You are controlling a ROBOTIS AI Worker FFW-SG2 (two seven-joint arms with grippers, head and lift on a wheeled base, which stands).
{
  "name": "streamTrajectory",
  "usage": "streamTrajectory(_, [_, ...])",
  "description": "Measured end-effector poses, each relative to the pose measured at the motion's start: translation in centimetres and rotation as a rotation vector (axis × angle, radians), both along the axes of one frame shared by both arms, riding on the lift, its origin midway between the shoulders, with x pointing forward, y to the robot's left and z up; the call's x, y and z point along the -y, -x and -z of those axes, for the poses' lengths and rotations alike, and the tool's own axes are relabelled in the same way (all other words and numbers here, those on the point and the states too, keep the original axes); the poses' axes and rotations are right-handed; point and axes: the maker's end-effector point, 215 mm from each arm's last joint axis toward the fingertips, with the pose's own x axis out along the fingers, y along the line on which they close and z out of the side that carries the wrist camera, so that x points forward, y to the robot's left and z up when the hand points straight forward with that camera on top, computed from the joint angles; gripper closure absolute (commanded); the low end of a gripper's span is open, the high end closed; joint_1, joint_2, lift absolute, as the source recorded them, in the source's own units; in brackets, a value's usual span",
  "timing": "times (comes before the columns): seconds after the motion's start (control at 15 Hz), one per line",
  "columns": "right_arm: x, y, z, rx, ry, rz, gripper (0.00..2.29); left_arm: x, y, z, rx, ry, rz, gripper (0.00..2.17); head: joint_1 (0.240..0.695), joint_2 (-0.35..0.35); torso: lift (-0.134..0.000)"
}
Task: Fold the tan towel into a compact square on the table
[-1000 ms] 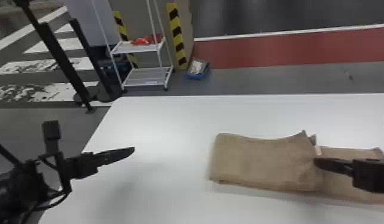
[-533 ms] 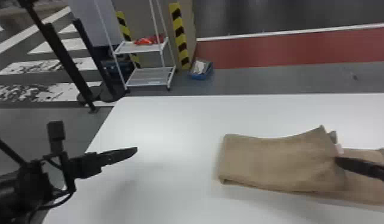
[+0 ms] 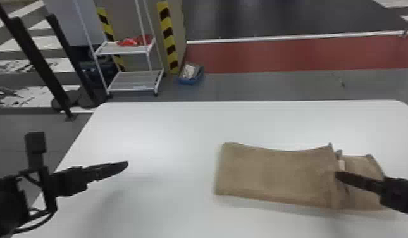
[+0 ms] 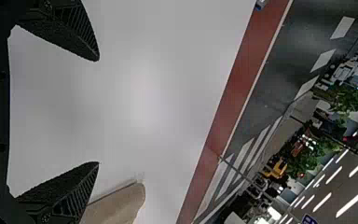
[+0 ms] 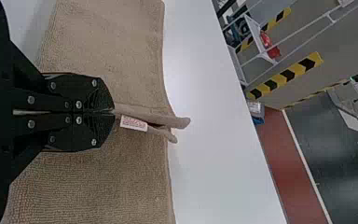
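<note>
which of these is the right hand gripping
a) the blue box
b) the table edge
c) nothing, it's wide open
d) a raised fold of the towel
d: in the right wrist view the right hand is shut on a raised fold of the towel, right beside its white label.

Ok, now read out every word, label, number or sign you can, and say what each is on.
No text can be read.
White label with red print, on the tan towel: too small to read.
Blue sign with white marks, in the background: too small to read.
</note>
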Motion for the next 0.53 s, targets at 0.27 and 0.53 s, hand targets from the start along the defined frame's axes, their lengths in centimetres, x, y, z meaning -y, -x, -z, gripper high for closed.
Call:
streamTrajectory(0.27, [0.0, 0.2, -0.4, -0.004, -0.032, 0.004, 1.18, 0.2, 0.1, 0.5, -0.009, 0.004, -0.006, 0.09, 0.695, 0.144, -0.125])
streamTrajectory(0.53, [2.6, 0.8, -5.6, 0.071, -0.100, 0.064, 1.18, 0.2, 0.0, 0.6, -0.008, 0.004, -0.010, 0.09, 0.695, 0.123, -0.125])
